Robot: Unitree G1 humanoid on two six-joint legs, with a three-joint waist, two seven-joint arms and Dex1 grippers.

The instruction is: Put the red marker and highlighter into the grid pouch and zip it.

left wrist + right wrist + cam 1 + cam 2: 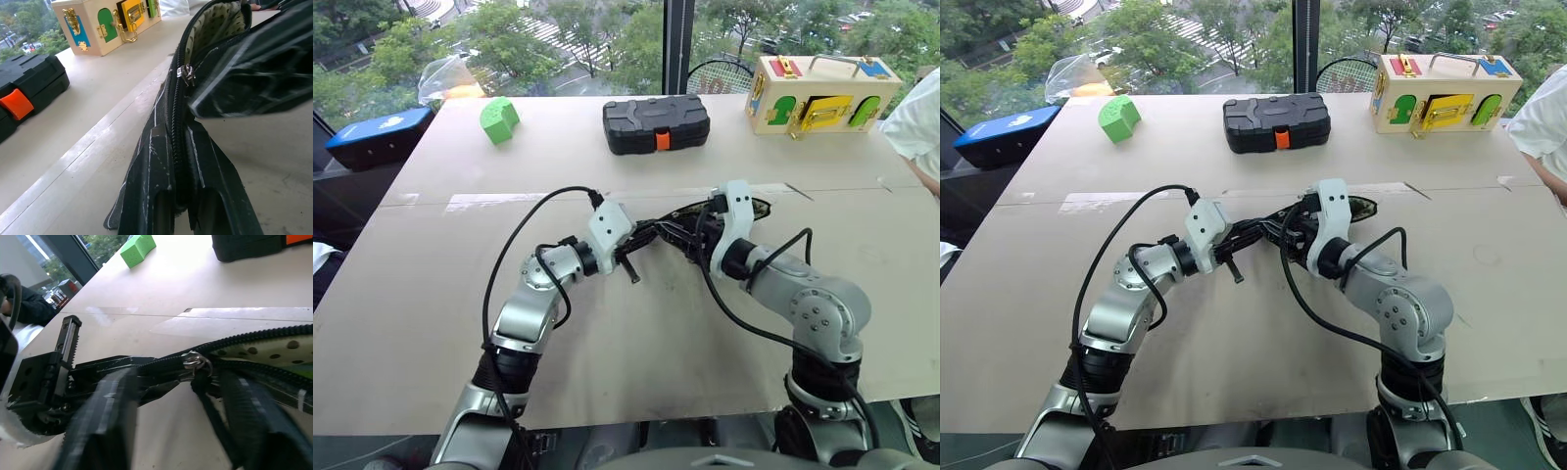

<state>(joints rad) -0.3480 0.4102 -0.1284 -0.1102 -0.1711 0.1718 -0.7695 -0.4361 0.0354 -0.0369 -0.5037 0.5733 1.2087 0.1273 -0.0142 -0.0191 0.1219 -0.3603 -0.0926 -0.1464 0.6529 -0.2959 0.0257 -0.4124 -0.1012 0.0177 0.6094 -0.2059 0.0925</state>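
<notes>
The grid pouch (161, 161), black with white lines, hangs just above the middle of the table between my two grippers. My left gripper (628, 255) is shut on its closed end, and the fabric is pinched between its fingers (146, 205). The far end gapes open and shows a pale dotted lining (274, 350). My right gripper (176, 374) reaches in from the other side, with the silver zipper pull (195, 362) in the gap between its two fingers. The red marker and the highlighter are out of view.
At the back of the table (431, 294) stand a black hard case with an orange latch (656, 124), a green block (498, 119) and a wooden latch box (822, 96). A blue object (377, 137) lies past the left edge. A person's white sleeve (920, 122) shows at the right.
</notes>
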